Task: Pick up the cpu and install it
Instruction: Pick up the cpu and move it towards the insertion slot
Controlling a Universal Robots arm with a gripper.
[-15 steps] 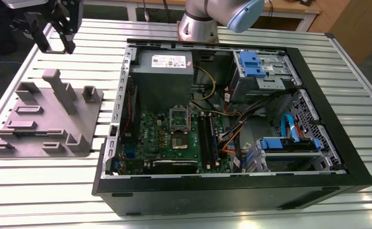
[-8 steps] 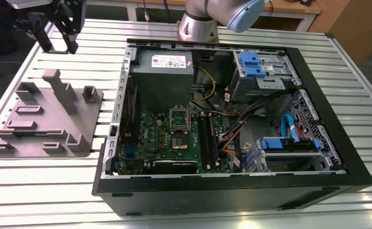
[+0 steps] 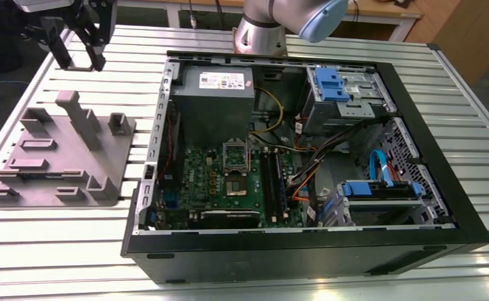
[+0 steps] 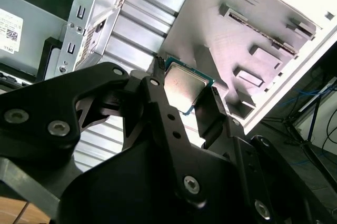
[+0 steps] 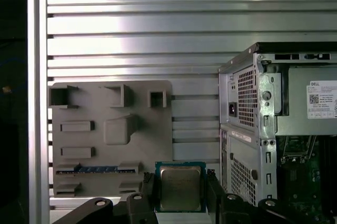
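Holding the cpu (image 5: 180, 187) clamped in the gripper (image 3: 79, 59), at ten o'clock from the open case (image 3: 311, 248) in the exterior view. Seemingly mid-transfer; calling for square, level alignment over the socket (image 3: 234, 182)

I see a slatted metal desk (image 3: 61, 251) carrying a grey fixture plate (image 3: 61, 169) on the exterior view's left. Just beside it, on the right, lies an open computer case (image 3: 294, 254).

The cpu (image 5: 180, 188), a square silvery-topped chip edged in green, sits clamped by its sides in the pincer (image 5: 180, 182).
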